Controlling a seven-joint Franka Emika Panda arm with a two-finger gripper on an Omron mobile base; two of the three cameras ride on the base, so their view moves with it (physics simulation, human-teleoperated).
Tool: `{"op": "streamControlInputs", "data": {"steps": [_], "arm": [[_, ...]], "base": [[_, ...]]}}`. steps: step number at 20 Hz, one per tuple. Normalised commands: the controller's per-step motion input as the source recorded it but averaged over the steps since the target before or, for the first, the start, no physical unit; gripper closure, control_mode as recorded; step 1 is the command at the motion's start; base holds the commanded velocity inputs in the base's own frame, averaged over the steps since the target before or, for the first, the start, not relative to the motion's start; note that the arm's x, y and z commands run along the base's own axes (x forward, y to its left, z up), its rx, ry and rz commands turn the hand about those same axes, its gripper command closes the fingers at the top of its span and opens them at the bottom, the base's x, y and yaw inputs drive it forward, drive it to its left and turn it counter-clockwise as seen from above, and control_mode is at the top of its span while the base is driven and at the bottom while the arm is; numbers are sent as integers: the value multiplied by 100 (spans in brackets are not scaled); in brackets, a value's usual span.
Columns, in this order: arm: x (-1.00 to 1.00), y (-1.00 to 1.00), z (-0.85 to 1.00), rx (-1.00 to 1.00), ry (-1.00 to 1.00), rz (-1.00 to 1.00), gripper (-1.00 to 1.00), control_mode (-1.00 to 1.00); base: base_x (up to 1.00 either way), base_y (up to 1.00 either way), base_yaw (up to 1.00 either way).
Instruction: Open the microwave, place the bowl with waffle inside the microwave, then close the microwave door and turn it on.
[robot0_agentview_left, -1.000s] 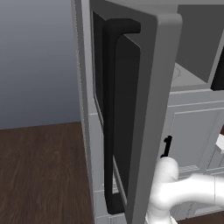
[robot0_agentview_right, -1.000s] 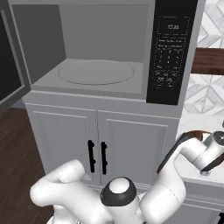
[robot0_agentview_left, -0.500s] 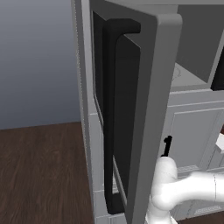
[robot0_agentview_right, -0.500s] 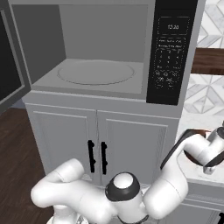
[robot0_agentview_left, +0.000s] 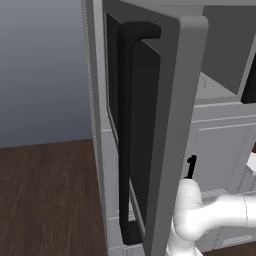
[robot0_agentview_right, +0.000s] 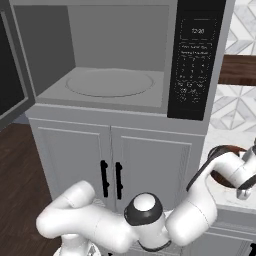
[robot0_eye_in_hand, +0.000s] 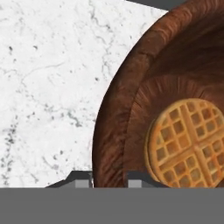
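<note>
Two jaws pinch the round, wood-grained bowl's rim; gridded waffle inside.

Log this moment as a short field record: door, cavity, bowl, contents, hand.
microwave door: swung wide open
microwave cavity: lit, bare turntable, no bowl inside
bowl: brown wooden bowl on white marble counter, right of the microwave
contents: one round waffle lying flat inside
hand: at the bowl, one fingertip on each side of its rim; whether it grips yet is unclear
</note>
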Motion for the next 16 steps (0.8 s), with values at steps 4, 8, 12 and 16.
{"op": "streamControlInputs", "data": {"steps": [4, 8, 12, 16], "arm": [[-32, -55, -1, 16, -6, -6, 100, -100], [-83, -51, 0, 22, -27, -9, 100, -100], [-100, -5, 0, 9, -33, -15, 100, -100], [-100, 18, 0, 0, -15, -21, 100, -100]], "base": [[0, 0, 0], [0, 0, 0], [0, 0, 0], [0, 0, 0]]}}
